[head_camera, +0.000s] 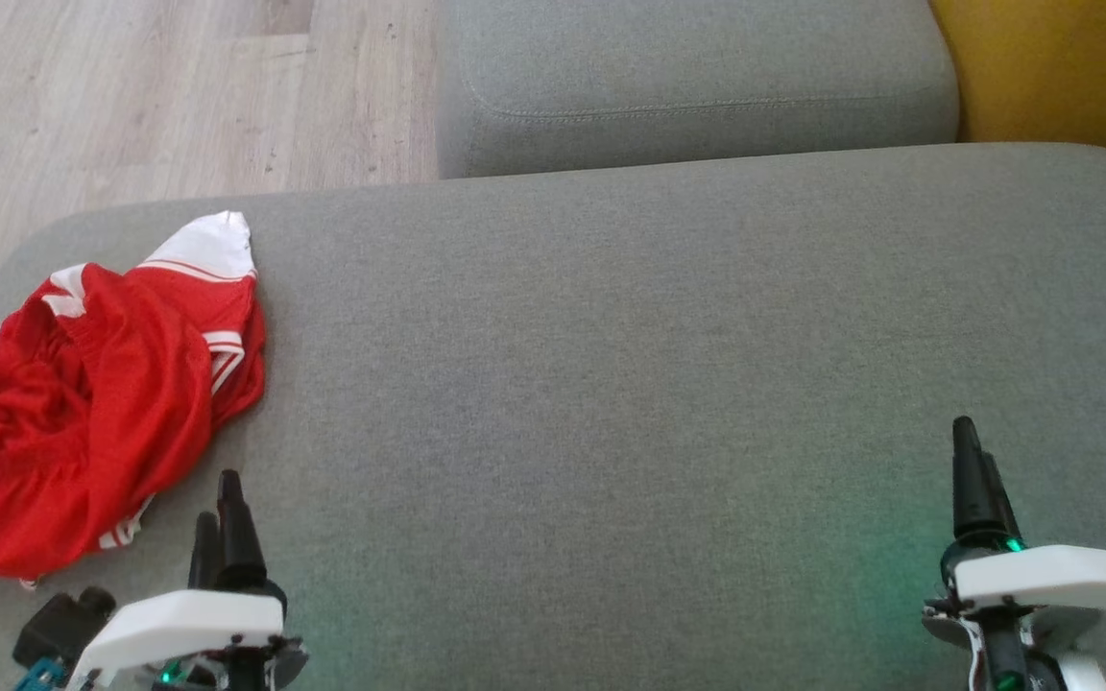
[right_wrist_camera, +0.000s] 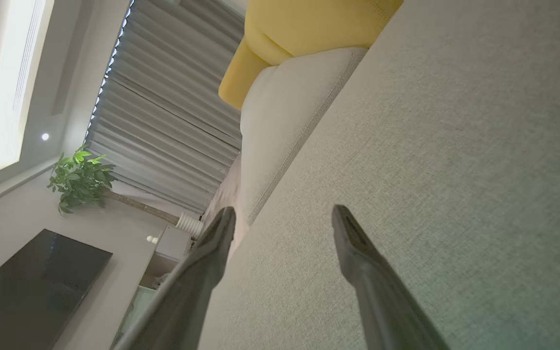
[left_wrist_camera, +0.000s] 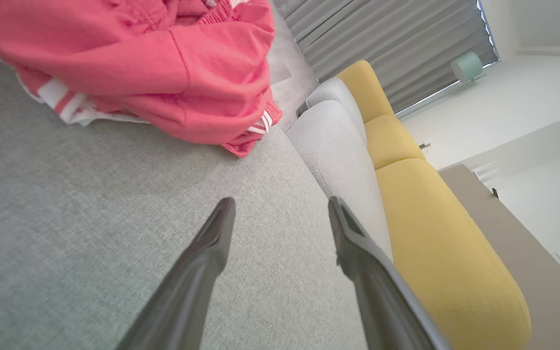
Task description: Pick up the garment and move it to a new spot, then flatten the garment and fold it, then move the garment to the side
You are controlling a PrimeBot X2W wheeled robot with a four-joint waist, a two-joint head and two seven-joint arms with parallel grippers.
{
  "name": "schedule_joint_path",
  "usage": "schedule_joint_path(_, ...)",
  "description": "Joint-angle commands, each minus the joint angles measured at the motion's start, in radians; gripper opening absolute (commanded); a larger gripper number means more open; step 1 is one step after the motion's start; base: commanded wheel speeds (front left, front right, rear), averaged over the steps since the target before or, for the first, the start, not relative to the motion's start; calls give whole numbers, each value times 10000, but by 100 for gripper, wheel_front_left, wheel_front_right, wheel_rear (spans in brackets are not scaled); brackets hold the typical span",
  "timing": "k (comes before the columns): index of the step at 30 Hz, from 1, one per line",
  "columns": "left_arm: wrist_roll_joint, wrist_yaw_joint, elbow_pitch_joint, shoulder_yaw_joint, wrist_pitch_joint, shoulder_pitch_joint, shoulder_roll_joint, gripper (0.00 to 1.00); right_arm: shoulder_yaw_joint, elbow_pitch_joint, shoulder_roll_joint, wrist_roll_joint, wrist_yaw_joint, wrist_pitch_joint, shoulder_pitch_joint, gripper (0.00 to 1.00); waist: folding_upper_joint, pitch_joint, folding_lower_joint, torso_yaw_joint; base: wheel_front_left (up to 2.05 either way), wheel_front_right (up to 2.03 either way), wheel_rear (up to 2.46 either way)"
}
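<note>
Red garment (head_camera: pixel 92 403) lies crumpled at mid-left, while left gripper (head_camera: pixel 222 504) and right gripper (head_camera: pixel 973 461), bottom corners, gape wide, empty.

A wide grey fabric sofa seat (head_camera: pixel 611 365) carries the scene, its weave fine and even, its far left corner rounded. On its left end lies the garment (head_camera: pixel 102 403), red with white stripes and a white panel, crumpled in a loose heap. Behind the seat sits a second grey cushion (head_camera: pixel 697 86), beside pale wooden floor (head_camera: pixel 131 96)
</note>
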Motion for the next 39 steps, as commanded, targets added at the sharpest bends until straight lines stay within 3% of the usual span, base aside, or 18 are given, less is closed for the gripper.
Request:
schedule_joint_path(1, 373, 69, -419, 9, -101, -347, 73, 100, 163, -404, -74, -393, 32, -136, -332, 100, 0, -11, 0, -4, 0, 0, 0)
schedule_joint_path(39, 5194, 705, -908, -932, -1184, -299, 95, 100, 1213, -527, -101, -5064, 55, -1228, -183, 100, 0, -254, -1, 82, 0, 0, 0)
